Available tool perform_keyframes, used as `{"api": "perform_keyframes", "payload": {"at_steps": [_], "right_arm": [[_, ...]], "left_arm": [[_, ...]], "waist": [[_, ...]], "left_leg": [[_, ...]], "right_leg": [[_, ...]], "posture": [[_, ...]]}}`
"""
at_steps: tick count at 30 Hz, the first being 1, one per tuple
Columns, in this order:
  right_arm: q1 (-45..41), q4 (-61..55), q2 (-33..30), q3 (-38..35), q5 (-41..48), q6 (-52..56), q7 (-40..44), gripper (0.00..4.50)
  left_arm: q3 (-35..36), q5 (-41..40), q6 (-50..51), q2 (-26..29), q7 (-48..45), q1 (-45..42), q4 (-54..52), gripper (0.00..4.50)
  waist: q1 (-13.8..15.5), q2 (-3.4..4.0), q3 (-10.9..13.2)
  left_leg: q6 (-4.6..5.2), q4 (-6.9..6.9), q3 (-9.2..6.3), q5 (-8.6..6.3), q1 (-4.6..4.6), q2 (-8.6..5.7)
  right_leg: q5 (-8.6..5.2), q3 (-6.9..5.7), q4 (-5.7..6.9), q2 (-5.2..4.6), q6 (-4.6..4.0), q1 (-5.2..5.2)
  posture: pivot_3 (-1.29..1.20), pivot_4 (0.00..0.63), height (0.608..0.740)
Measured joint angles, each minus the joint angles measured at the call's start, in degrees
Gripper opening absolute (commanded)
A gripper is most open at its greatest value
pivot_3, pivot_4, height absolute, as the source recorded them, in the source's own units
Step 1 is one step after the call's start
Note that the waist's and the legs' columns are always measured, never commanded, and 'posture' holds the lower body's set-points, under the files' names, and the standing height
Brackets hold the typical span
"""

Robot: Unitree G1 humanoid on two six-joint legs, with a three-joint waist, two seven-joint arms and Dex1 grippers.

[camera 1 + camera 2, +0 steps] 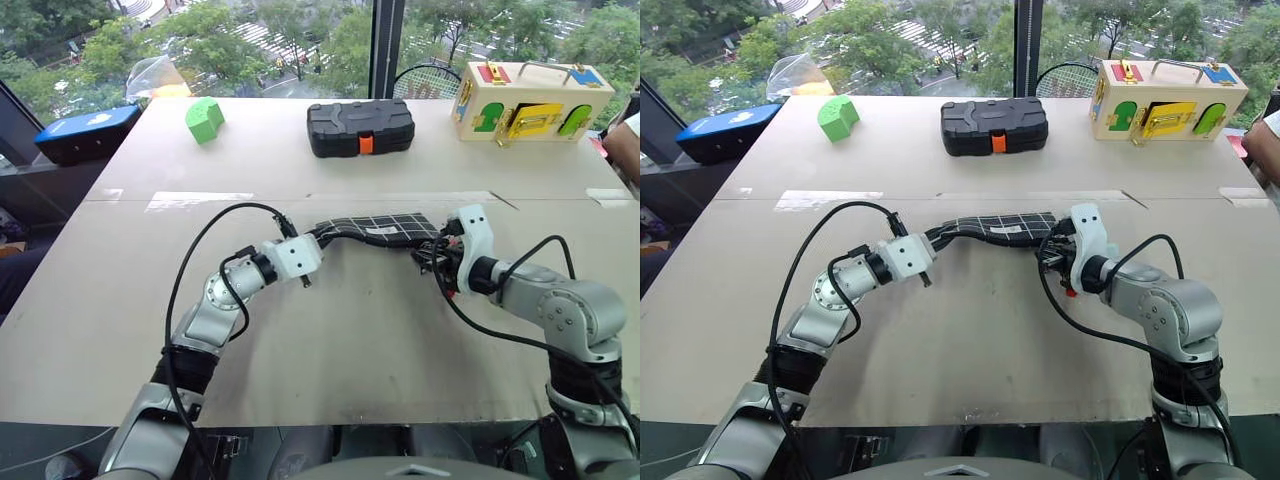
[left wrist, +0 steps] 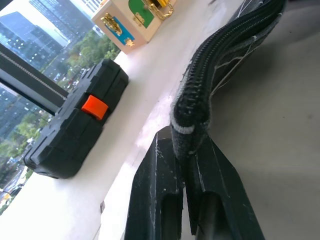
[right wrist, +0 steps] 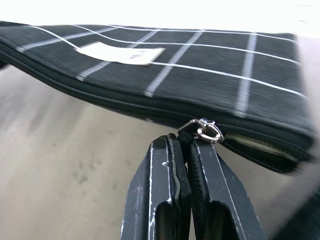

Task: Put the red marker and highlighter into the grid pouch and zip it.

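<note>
Both sets of jaws are pressed shut on the grid pouch (image 1: pixel 378 229), one at each end. The left gripper (image 2: pixel 186 150) pinches the fabric end of the pouch, where the closed zipper teeth run down into its black fingers (image 2: pixel 157 190). The right gripper (image 3: pixel 187 142) pinches the zipper pull (image 3: pixel 204 131) (a small metal ring sits just above its fingertips) at the opposite end. The pouch is black with thin white grid lines and a small white label (image 3: pixel 120 52), and it stretches between the two grippers near the middle of the bench (image 1: pixel 330 350), sagging slightly along its length. Whether it rests on the bench or hangs just above it cannot be told.

Farther back on the bench, well apart from the pouch, sits a black hard plastic case (image 1: pixel 360 127) with an orange latch. Beside it, toward the robot's left, is a small green block (image 1: pixel 204 119). Toward the robot's right stands a pale wooden box (image 1: pixel 527 100) with coloured latches and doors. A blue-topped device (image 1: pixel 85 130) lies just off the bench's far left corner.
</note>
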Motion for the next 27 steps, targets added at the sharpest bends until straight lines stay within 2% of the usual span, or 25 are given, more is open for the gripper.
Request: {"api": "perform_keyframes", "payload": {"at_steps": [9, 15, 23, 27], "right_arm": [[0.0, -0.71, 1.13, 0.28, 0.46, 1.59, 0.01, 0.08], [-1.3, -1.44, 4.46, 0.43, 1.44, 2.86, -0.14, 0.08], [-2.1, -1.52, 4.06, -3.05, 2.62, 4.55, -0.14, 0.08], [-4.77, -1.5, 7.78, -1.27, 2.67, 5.42, -0.44, 0.08]], "left_arm": [[0.45, 0.07, 1.66, -0.87, 2.35, -0.49, -0.09, 0.0], [-0.2, 0.92, 1.59, -1.14, 2.91, 0.23, -0.97, 0.0], [-0.41, 1.72, 1.08, -0.27, 2.31, 1.46, -1.15, 0.0], [-1.81, 2.47, 1.05, -1.05, 2.16, 1.42, -1.27, 0.0]], "waist": [[-0.08, 0.0, 0.0], [-0.05, 0.01, 0.0], [-0.14, 0.03, 0.02], [-0.28, 0.03, 0.01]], "left_leg": [[0.0, 0.0, 0.01, 0.0, 0.01, 0.0], [0.0, -0.01, 0.0, 0.0, 0.0, 0.0], [0.0, -0.01, 0.01, 0.0, 0.01, 0.0], [-0.01, -0.08, 0.0, 0.0, 0.03, 0.01]], "right_leg": [[0.0, 0.0, 0.01, 0.0, 0.0, 0.0], [0.0, 0.0, 0.01, 0.0, 0.0, -0.01], [0.0, 0.01, 0.01, 0.0, 0.0, -0.01], [0.0, 0.0, 0.02, 0.01, 0.0, -0.03]], "posture": [[0.0, 0.15, 0.74], [0.0, 0.15, 0.74], [0.0, 0.15, 0.74], [0.0, 0.15, 0.74]]}}
